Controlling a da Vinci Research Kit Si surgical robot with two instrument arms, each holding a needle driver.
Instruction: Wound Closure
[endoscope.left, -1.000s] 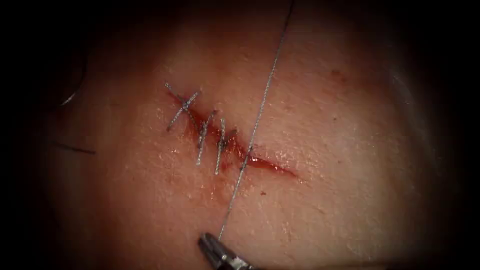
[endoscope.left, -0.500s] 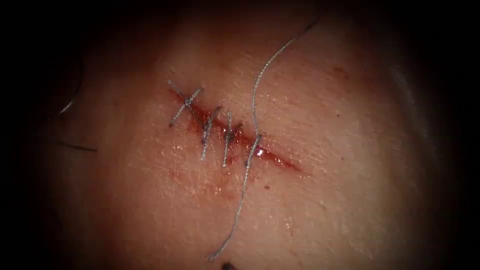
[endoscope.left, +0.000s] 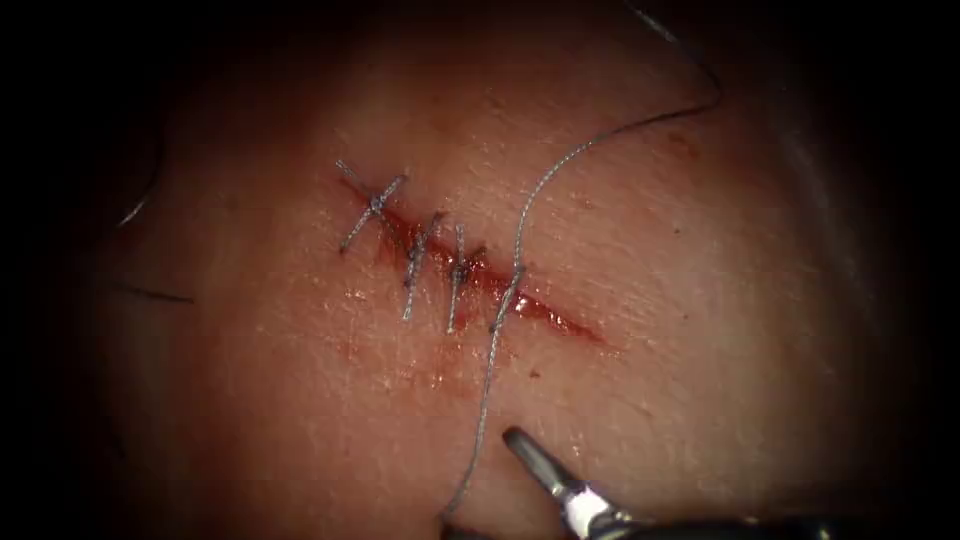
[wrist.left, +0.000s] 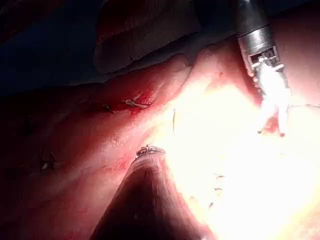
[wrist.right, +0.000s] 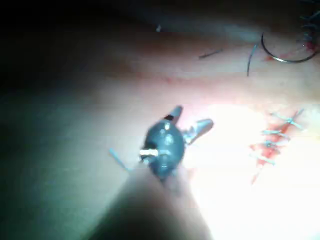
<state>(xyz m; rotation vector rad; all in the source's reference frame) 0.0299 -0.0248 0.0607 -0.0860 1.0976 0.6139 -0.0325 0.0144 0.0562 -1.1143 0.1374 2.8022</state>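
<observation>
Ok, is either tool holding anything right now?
Right tool: jaws open, nothing held. Left tool: cannot tell. Needle lies loose on the tissue.

- right arm's tool: slim, silvery-grey metal jaws tapering to a blunt tip, joined to a pale, shiny wrist piece and then a dark shaft.
- close up, the same tool has a rounded grey-blue wrist knuckle with a small bright pin, and two short, pale prongs.
- left arm's shaft: dark, smooth tube ending in a thin metal rim.
</observation>
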